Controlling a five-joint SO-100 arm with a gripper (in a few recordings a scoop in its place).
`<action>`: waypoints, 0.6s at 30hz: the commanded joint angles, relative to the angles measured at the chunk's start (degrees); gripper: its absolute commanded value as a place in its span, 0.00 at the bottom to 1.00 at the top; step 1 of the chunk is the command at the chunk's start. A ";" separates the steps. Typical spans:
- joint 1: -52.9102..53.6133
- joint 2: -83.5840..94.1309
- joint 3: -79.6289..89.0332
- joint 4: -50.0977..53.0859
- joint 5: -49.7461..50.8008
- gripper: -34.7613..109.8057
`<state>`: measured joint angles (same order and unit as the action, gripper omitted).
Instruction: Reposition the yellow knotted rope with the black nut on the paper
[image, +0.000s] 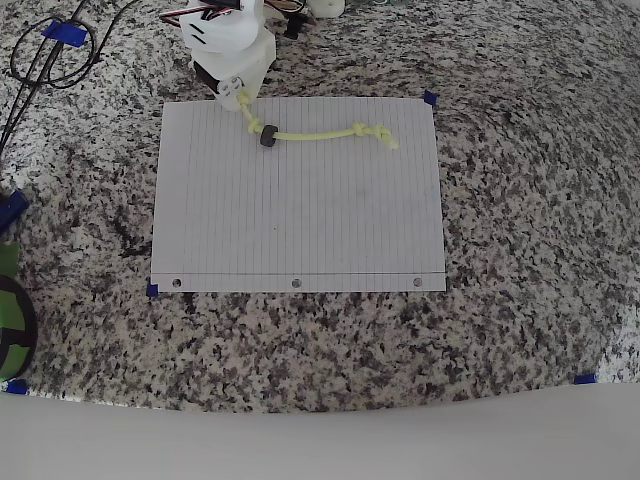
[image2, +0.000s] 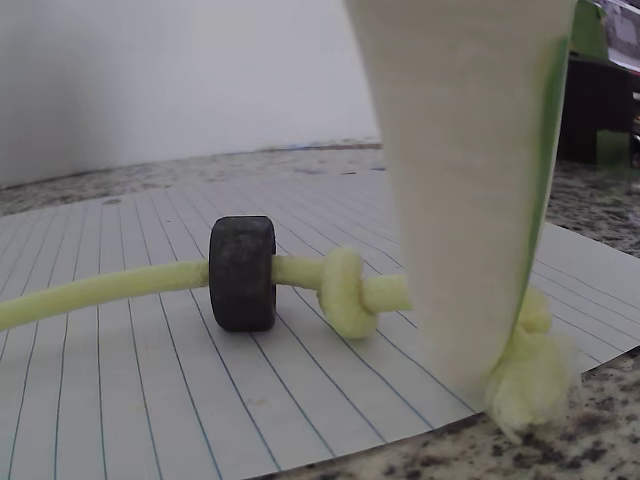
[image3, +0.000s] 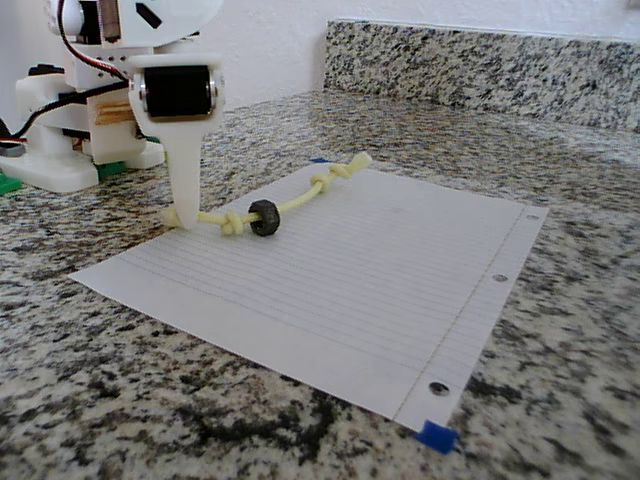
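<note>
Speckled granite tabletop (image: 520, 200), white wall behind. Paper (image: 300, 220) lined, three punched holes on near edge in overhead view, blue tape (image3: 437, 436) at corners. Rope (image: 315, 134) pale yellow-green, thin, knot near each end, lies along far edge of paper. Black nut (image: 268, 139) threaded on it, just beside left knot. White tool (image3: 184, 215) tip down on frayed left end at paper edge, clamped on rope. Black cables (image: 45, 55) off top left.

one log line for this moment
gripper: at rope end, grip unclear | yellow knotted rope: on paper, near top edge | black nut: on rope
</note>
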<state>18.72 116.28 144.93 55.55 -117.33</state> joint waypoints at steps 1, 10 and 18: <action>0.53 1.67 -1.85 0.09 0.00 0.24; 5.89 14.15 -2.02 -1.41 3.52 0.24; 6.77 28.39 -1.93 -5.89 13.01 0.24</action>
<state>24.96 139.75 144.93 50.89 -107.75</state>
